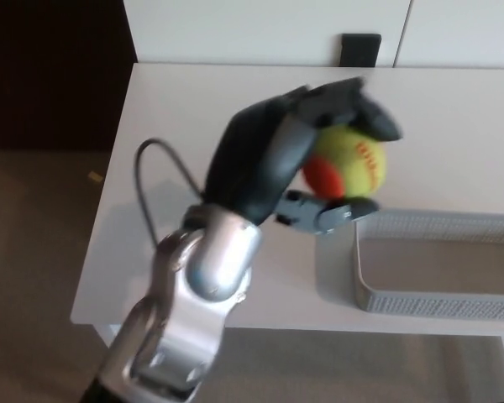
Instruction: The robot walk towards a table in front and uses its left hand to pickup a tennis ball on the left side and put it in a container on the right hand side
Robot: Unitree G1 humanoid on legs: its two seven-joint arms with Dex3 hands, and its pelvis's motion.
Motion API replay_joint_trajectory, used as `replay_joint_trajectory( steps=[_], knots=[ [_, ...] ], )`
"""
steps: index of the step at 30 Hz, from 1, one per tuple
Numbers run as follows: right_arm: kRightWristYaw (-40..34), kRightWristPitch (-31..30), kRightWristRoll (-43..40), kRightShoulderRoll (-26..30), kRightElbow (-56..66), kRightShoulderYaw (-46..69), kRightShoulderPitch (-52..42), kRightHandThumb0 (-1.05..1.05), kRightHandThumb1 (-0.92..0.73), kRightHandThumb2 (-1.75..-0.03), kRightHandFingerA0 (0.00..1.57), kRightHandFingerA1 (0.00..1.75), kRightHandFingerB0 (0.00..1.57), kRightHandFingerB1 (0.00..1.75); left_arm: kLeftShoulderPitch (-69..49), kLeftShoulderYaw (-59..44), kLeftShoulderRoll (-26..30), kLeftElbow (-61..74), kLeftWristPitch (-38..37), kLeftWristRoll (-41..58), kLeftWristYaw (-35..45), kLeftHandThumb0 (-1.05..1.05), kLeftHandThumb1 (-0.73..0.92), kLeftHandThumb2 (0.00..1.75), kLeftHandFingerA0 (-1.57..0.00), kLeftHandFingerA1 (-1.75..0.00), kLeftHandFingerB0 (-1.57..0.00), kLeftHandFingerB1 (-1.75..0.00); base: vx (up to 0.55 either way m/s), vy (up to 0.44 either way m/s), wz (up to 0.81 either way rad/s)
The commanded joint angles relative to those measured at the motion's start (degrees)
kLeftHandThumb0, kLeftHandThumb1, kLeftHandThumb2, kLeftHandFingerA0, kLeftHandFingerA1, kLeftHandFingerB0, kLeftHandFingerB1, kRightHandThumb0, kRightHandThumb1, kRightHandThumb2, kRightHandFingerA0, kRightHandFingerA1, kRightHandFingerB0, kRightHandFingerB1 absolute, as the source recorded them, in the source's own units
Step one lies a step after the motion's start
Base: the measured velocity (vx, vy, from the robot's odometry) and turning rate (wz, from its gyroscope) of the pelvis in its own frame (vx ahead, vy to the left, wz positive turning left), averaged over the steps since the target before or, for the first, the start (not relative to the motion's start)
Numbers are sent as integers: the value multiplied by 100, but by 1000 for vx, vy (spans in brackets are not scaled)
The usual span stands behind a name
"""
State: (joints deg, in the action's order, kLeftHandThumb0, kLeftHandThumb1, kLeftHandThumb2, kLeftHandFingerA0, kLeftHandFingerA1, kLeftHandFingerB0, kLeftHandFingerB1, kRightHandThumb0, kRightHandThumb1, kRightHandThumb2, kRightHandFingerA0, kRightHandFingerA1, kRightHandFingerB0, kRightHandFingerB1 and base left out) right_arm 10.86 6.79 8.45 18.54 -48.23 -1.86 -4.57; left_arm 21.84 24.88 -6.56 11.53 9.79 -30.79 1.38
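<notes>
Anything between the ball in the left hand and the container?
Head view: only a finger of the left hand, curled under the tennis ball, sits between it and the container; nothing else.

The container (437,306) runs past the right edge.

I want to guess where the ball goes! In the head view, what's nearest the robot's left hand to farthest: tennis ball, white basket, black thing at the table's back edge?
1. Tennis ball: gripped in the left hand.
2. White basket: just below the hand, to the right.
3. Black thing: at the far edge of the table, behind the hand.
</notes>
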Motion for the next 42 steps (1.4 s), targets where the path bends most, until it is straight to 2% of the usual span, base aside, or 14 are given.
replay_joint_trajectory(
  steps=[1, 4, 5, 14, 18, 19, 20, 21, 22, 32, 34, 36, 37, 42],
  knots=[
    [-61, 63, 6, 75, -72, 16, -10, -50, -69, -60, 28, 38, 21, 32, 541, 441, -504, -716, 425, -275, -74, -18, 59, 84, -103, -163, -94, -120, 0, 0, 0],
    [-78, 70, 19, 76, -71, 8, -11, -50, -69, -60, 28, 38, 21, 32, 737, 637, -744, -1105, 524, -383, -179, -20, 60, 79, -104, -160, -94, -115, 0, 0, 0],
    [-83, 83, 14, 41, -80, 0, -11, -49, -69, -60, 28, 39, 21, 32, 772, 701, -792, -1187, 560, -411, -169, -14, 57, 79, -105, -155, -99, -97, 0, 0, 0],
    [-110, 74, 11, -43, 89, -24, -3, -49, -70, -61, 29, 39, 22, 32, 1034, 966, -1104, -2114, 696, -551, -326, -9, 59, 83, -104, -148, -97, -113, 0, 0, 0],
    [-97, 8, 19, -34, 170, -31, -49, -49, -70, -61, 29, 38, 22, 32, 1039, 954, -1076, -2430, 623, -561, -413, -9, 58, 82, -107, -141, -100, -95, 0, 0, 0],
    [-112, 27, 9, -52, 116, -21, -6, -50, -70, -61, 29, 38, 22, 32, 1092, 933, -1059, -2536, 690, -550, -333, -20, 59, 57, -83, -78, -53, -45, 0, 0, 0],
    [-119, 33, 5, -60, 96, -17, 11, -50, -70, -61, 29, 38, 22, 32, 1119, 921, -1055, -2592, 714, -547, -302, -20, 59, 57, -83, -78, -53, -45, 0, 0, 0],
    [-118, -16, 1, -60, 188, -13, -15, -49, -70, -61, 30, 39, 22, 32, 1219, 937, -1063, -2587, 1340, -597, 160, -70, 42, 77, 0, -21, 0, -1, 0, 0, 0],
    [-112, -23, -5, -60, 228, -10, -28, -49, -70, -61, 29, 38, 22, 32, 1265, 956, -1047, -2573, 1650, -639, 390, -72, 43, 79, 0, -13, 0, 0, 0, 0, 0],
    [19, 110, -114, -48, 162, 68, 63, -49, -69, -60, 28, 39, 20, 32, 1425, 1157, -595, -2311, 2011, -615, 1156, -102, 48, 69, 0, 0, 0, 0, 0, 0, 0],
    [6, 143, -145, -72, 104, 92, 81, -49, -69, -60, 27, 39, 21, 32, 1334, 1226, -451, -2009, 2012, -654, 1251, -105, 67, 62, 0, 0, 0, -3, 0, 0, 0],
    [-1, 146, -153, -75, 129, 100, 38, -55, -60, -77, 24, 45, 19, 41, 1200, 1273, -371, -1716, 2039, -660, 1265, -105, 69, 61, 0, 0, 0, -6, 0, 0, 0],
    [-13, 119, -156, -82, 162, 105, 31, -54, -60, -77, 24, 45, 19, 41, 1037, 1258, -288, -1311, 2044, -670, 1255, -98, 54, 101, 0, -3, 0, 0, 0, 0, 0],
    [-19, 102, -176, -89, 184, 121, 34, -48, -69, -60, 28, 39, 21, 32, -67, 715, 285, 1337, 1374, -267, 1220, -95, 57, 99, -8, -3, -12, -6, 0, 0, 0]
  ],
)
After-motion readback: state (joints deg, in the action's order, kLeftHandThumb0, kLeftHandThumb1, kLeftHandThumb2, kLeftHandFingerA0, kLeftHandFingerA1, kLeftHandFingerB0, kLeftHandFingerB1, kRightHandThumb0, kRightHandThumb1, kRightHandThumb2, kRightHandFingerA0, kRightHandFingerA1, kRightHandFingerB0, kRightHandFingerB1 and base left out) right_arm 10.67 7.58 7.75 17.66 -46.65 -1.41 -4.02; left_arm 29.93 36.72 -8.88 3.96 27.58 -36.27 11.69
